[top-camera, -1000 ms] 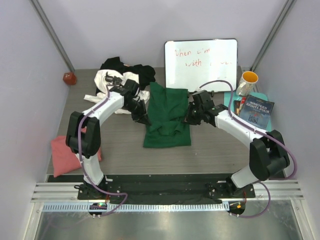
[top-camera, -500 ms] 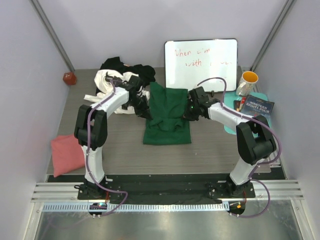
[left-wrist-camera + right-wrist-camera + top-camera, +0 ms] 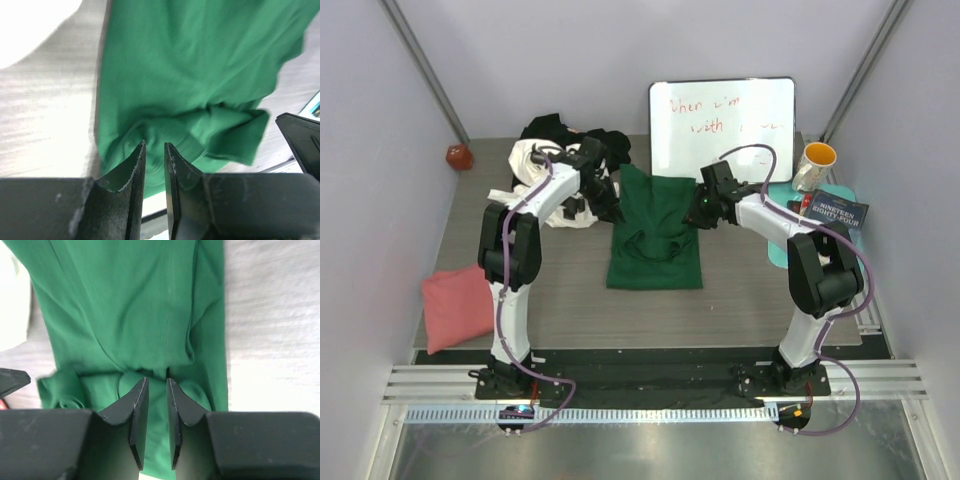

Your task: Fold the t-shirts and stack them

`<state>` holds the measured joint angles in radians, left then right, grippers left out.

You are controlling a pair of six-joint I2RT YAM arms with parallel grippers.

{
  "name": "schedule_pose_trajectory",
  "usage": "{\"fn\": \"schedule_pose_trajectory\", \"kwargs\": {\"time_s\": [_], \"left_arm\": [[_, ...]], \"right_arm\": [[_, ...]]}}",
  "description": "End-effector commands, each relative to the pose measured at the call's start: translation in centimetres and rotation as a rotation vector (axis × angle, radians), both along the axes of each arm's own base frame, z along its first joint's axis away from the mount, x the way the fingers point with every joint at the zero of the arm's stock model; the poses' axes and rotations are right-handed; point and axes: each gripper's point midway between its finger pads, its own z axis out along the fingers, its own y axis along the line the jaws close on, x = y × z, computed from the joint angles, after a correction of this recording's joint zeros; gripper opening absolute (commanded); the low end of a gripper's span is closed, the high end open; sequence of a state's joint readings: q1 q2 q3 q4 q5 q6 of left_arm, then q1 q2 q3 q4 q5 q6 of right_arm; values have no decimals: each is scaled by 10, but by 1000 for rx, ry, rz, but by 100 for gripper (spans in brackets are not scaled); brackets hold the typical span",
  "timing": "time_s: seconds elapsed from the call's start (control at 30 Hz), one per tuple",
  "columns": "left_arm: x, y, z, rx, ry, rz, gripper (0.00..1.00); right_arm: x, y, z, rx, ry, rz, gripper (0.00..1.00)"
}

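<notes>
left gripper [image 3: 154,146] and right gripper [image 3: 157,381] both have jaws a crack apart with nothing pinched, tips right above the dark green cotton t-shirt [image 3: 655,240]. it lies mid-table between the two arms, sides tucked in, with a lumpy bunch across its middle. my worry: a fingertip this low snags that bunch when lifting and drags the fold open. the rumpled heap of white and black cloth tees [image 3: 530,160] beside the left arm could catch too.
</notes>
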<state>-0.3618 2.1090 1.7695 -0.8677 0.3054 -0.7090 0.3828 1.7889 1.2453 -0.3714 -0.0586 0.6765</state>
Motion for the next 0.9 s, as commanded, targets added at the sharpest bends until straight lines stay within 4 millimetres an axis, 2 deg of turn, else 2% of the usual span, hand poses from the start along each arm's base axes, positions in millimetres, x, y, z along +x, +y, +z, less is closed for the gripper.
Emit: {"fn": "schedule_pose_trajectory", "kwargs": {"time_s": [0.0, 0.13, 0.17, 0.23, 0.27, 0.3, 0.37, 0.4, 0.6, 0.87], "left_arm": [[19, 11, 8, 16, -18, 72, 22], [21, 21, 5, 41, 17, 91, 20], [19, 22, 11, 39, 12, 89, 20], [11, 24, 15, 34, 4, 67, 23], [8, 25, 32, 20, -38, 65, 29], [1, 24, 26, 5, -36, 56, 38], [1, 20, 36, -40, -93, 52, 47], [-8, 20, 37, -65, -87, 55, 48], [-12, 9, 32, -115, -38, 23, 49], [-7, 3, 23, -114, -28, 12, 50]], "right_arm": [[27, -5, 16, 64, -41, -64, 26], [29, -8, 14, 77, -30, -57, 22], [26, -9, 16, 77, -33, -42, 22], [17, -6, 24, 89, -41, -6, 30], [9, -8, 32, 97, -55, 0, 34], [4, -6, 39, 111, -70, 17, 41], [-9, -3, 48, 146, -83, 54, 45], [-13, -2, 48, 156, -79, 68, 47], [-27, 7, 40, 210, -30, 102, 49], [-26, 24, 23, 257, 12, 132, 52]]}}
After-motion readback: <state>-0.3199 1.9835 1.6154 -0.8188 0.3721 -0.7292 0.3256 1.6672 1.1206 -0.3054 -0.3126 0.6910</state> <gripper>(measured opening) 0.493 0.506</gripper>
